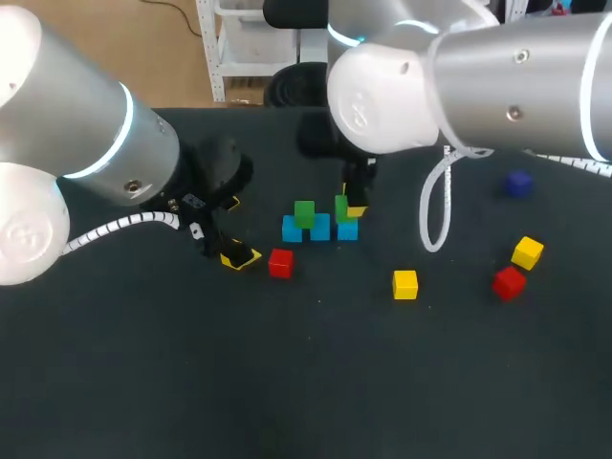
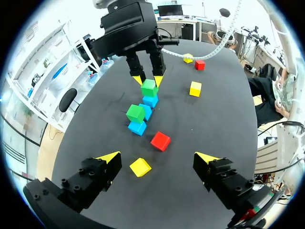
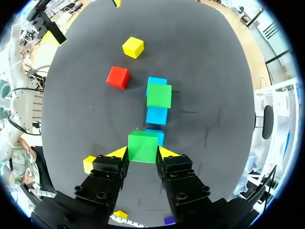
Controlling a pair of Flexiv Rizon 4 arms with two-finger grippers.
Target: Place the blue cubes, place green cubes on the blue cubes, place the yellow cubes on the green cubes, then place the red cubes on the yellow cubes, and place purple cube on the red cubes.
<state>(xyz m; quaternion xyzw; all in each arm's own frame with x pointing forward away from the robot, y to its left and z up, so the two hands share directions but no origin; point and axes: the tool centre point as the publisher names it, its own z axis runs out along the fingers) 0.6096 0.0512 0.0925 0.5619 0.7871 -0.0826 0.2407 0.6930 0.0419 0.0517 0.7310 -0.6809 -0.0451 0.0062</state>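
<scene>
Right fingers pinch a green cube atop the end blue cube. Left fingers spread, yellow cube between them; red cube at their three o'clock.

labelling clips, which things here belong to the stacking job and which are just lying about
Job: small blue cubes, green cubes (one in right gripper), yellow cubes, red cubes, dark purple cube.
Other: white cable loop hanging from the right arm.
</scene>
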